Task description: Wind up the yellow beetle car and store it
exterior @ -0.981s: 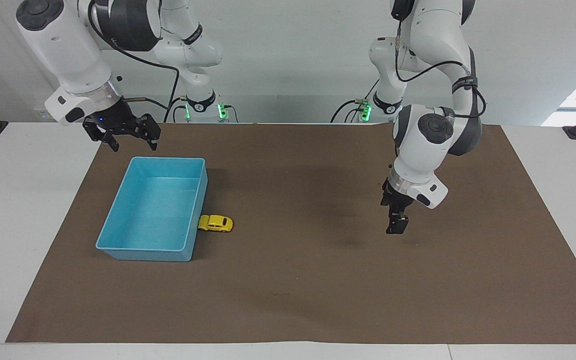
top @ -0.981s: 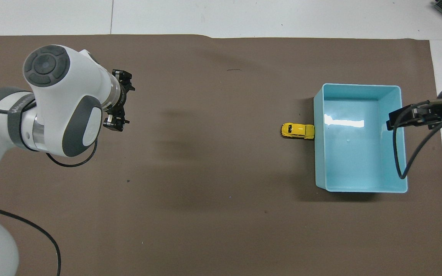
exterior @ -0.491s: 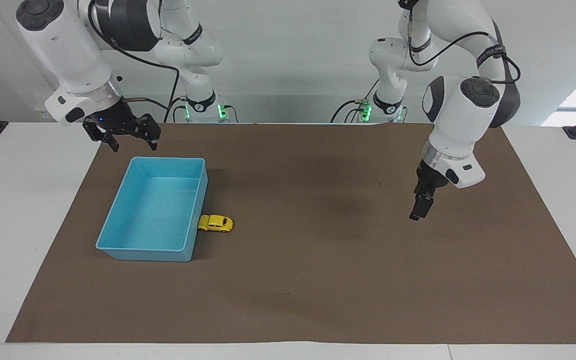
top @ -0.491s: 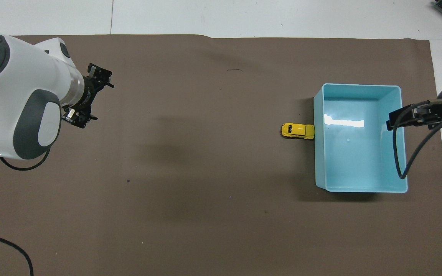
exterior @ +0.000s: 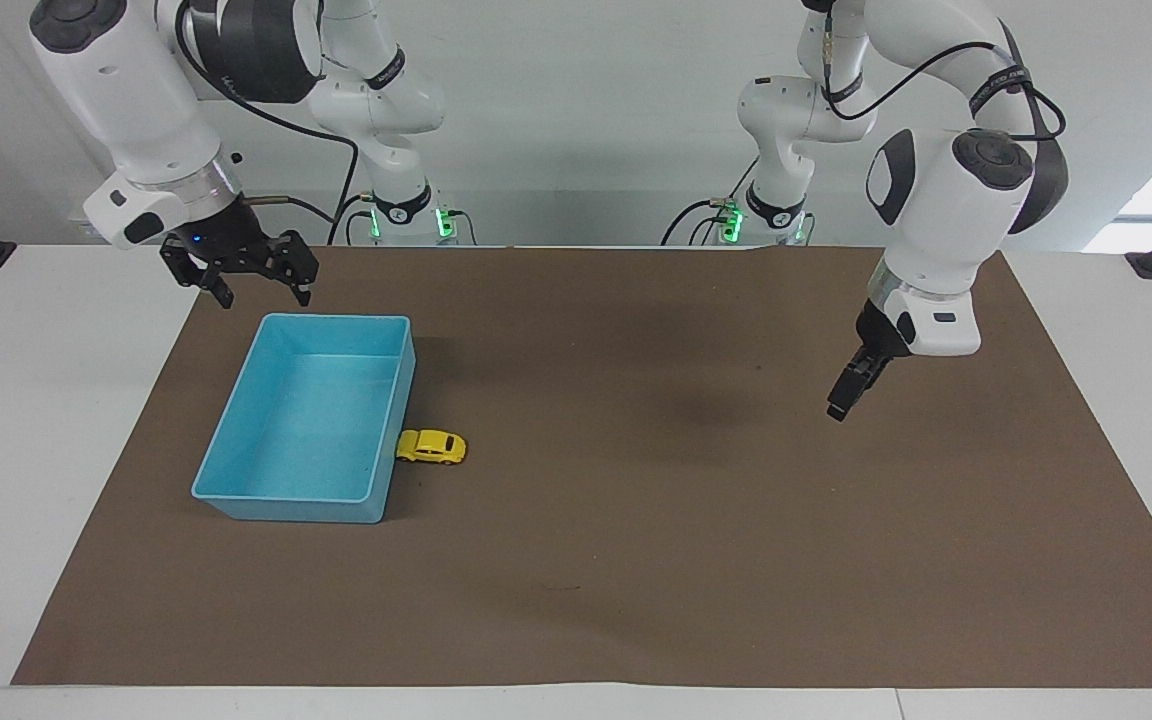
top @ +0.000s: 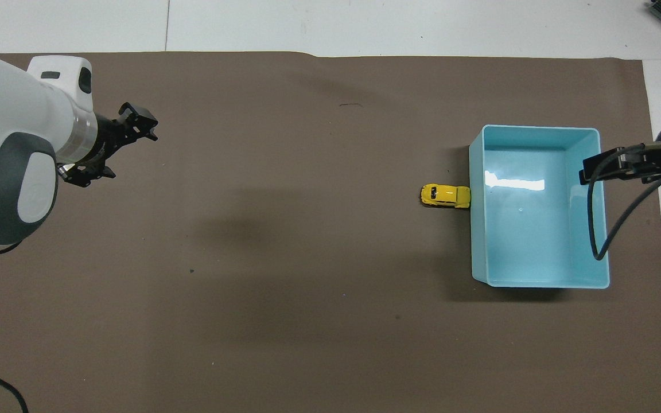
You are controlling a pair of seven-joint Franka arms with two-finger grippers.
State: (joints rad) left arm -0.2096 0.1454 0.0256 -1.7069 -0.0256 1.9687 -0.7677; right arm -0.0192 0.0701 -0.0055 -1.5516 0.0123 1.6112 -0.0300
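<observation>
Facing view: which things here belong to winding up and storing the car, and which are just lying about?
Part of the job:
- yellow beetle car, on the mat against the bin's outer wall
- blue bin, empty

Just there:
- brown mat
- white table

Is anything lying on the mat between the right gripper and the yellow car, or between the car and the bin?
Only the blue bin itself: the open right gripper hangs over its side away from the car, while the yellow beetle car sits against the bin's long wall. Nothing separates car and bin.
</observation>
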